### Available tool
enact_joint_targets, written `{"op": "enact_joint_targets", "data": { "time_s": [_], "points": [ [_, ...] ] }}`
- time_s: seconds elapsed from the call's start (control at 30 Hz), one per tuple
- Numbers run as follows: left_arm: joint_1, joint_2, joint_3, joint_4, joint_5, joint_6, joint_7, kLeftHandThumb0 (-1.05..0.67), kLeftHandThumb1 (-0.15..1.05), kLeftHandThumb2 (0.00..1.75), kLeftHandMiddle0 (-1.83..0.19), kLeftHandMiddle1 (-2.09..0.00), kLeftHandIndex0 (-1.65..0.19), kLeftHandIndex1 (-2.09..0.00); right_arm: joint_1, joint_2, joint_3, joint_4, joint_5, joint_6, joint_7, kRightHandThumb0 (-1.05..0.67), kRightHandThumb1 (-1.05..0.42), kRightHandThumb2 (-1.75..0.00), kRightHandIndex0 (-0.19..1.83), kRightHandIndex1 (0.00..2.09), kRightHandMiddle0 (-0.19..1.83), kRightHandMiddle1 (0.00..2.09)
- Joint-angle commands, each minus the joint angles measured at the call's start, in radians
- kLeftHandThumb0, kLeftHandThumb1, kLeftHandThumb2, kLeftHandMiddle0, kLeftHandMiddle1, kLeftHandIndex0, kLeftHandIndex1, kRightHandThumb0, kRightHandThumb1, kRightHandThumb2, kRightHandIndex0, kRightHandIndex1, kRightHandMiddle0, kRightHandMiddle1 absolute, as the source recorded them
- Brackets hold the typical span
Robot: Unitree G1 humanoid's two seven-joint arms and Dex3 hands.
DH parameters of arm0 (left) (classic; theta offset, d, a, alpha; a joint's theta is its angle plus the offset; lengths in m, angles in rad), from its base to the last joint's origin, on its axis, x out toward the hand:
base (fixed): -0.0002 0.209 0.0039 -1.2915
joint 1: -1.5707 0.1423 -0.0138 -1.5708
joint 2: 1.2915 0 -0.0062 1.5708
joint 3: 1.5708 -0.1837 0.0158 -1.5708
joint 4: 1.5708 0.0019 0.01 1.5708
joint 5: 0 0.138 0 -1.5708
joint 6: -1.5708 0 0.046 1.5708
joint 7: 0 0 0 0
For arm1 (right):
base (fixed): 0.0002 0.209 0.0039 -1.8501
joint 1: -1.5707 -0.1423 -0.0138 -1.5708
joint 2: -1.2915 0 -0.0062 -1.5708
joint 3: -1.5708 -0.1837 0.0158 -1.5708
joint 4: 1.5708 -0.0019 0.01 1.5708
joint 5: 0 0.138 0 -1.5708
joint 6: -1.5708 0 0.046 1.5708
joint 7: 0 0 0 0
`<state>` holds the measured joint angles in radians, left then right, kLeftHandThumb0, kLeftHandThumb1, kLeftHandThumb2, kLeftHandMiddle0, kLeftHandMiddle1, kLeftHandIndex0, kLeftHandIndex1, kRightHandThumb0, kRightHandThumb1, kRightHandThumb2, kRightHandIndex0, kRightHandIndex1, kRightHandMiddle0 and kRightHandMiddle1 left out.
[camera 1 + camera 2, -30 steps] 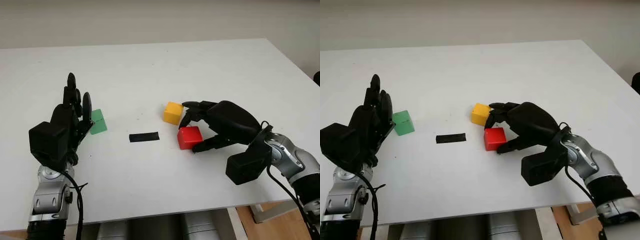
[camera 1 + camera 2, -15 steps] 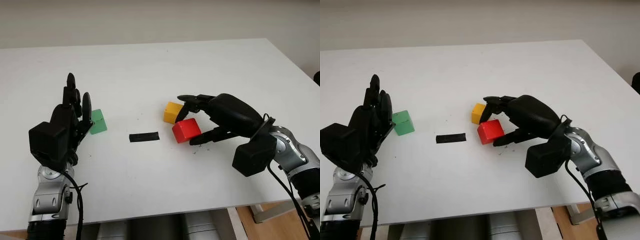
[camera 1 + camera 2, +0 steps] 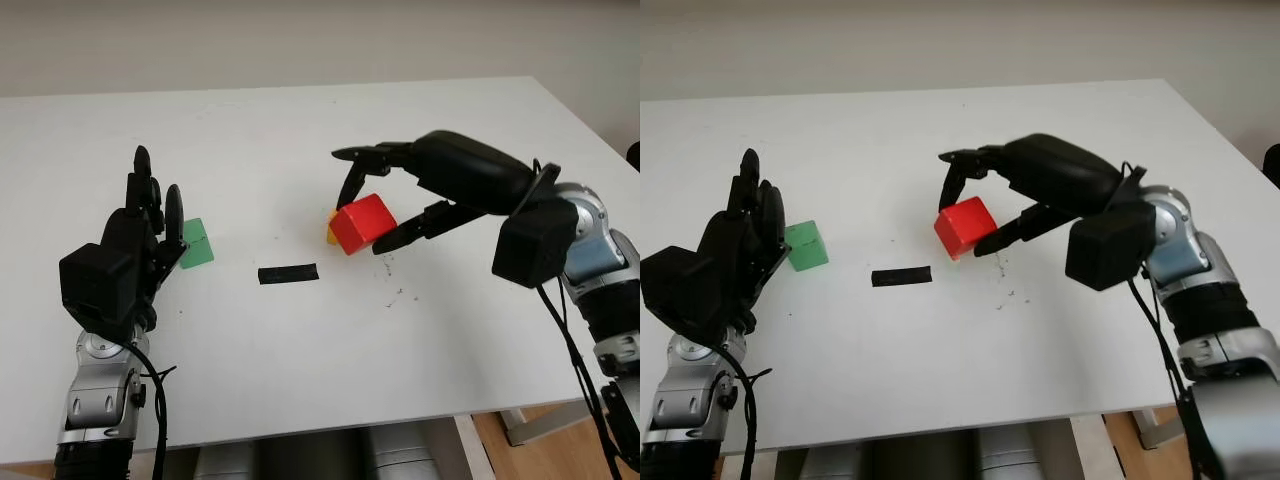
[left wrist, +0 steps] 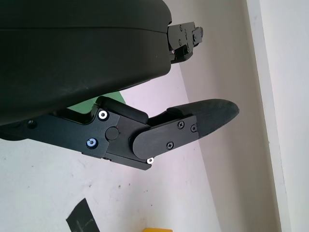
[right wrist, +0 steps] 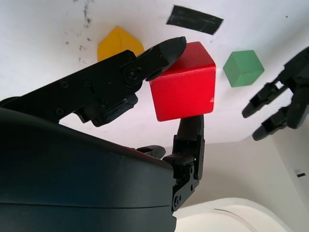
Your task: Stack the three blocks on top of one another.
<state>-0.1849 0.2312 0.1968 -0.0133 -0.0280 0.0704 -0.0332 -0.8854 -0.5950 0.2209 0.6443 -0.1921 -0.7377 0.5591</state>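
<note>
red block (image 3: 361, 223) lifted off tabletop (image 3: 300, 340) since earlier | right hand (image 3: 392, 195) clamped on it, above yellow block (image 5: 119, 44) | left hand (image 3: 140, 235) open beside green block (image 3: 195, 243) | square red over yellow, lower level

- The right hand (image 3: 372, 205) is gripping the red block (image 3: 361, 223) between its fingertips, holding it clear of the white table (image 3: 300, 340), up and to the right of the black tape strip (image 3: 288, 274).
- The yellow block (image 3: 331, 232) is sitting directly behind the red block, mostly hidden; only a sliver at the red block's left edge is showing.
- The green block (image 3: 196, 243) is lying on the table well to the left of the tape strip.
- The left hand (image 3: 140, 235) is standing open just left of the green block, overlapping its near edge; contact cannot be determined.
- Small dark specks (image 3: 395, 295) are marking the table to the right of the tape strip.
</note>
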Motion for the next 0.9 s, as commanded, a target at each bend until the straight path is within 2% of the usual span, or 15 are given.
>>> {"op": "enact_joint_targets", "data": {
  "time_s": [0.0, 0.13, 0.27, 0.43, 0.63, 0.87],
  "points": [
    [-0.006, -0.002, -0.004, -0.009, 0.003, -0.006, 0.003, -0.74, 1.05, 0.7, 0.15, -0.05, 0.16, -0.06, -0.069, 0.029, 0.005, 0.037, -0.007, -0.004, 0.009, -0.4, -0.86, -0.05, 0.34, 0.05, 0.6, 1.24],
    [-0.008, 0.0, -0.005, -0.011, 0.005, 0.0, 0.004, -0.74, 1.05, 0.71, 0.15, -0.05, 0.16, -0.05, -0.156, 0.093, 0.033, 0.126, -0.036, 0.001, 0.034, -0.42, -0.87, -0.05, 0.33, 0.05, 0.61, 1.28],
    [-0.01, -0.003, -0.005, -0.013, 0.003, 0.0, 0.008, -0.74, 1.05, 0.7, 0.15, -0.05, 0.16, -0.05, -0.213, 0.177, 0.031, 0.227, 0.004, 0.09, 0.119, -0.42, -0.87, -0.06, 0.29, 0.04, 0.54, 1.42],
    [-0.008, -0.005, -0.007, -0.014, 0.008, -0.004, 0.014, -0.74, 1.05, 0.7, 0.15, -0.05, 0.16, -0.06, -0.264, 0.241, 0.04, 0.338, -0.022, 0.121, 0.117, -0.54, -0.87, -0.05, 0.32, 0.06, 0.54, 1.5],
    [-0.001, -0.01, -0.008, -0.022, 0.009, -0.004, 0.024, -0.73, 1.05, 0.71, 0.14, -0.06, 0.15, -0.06, -0.286, 0.277, 0.057, 0.406, -0.066, 0.141, 0.116, -0.56, -0.9, -0.06, 0.29, 0.05, 0.51, 1.51],
    [0.007, -0.015, -0.007, -0.026, 0.01, -0.01, 0.032, -0.73, 1.05, 0.72, 0.13, -0.06, 0.15, -0.06, -0.268, 0.293, 0.066, 0.438, -0.094, 0.122, 0.108, -0.52, -0.91, -0.06, 0.25, 0.04, 0.43, 1.62]
  ]
}}
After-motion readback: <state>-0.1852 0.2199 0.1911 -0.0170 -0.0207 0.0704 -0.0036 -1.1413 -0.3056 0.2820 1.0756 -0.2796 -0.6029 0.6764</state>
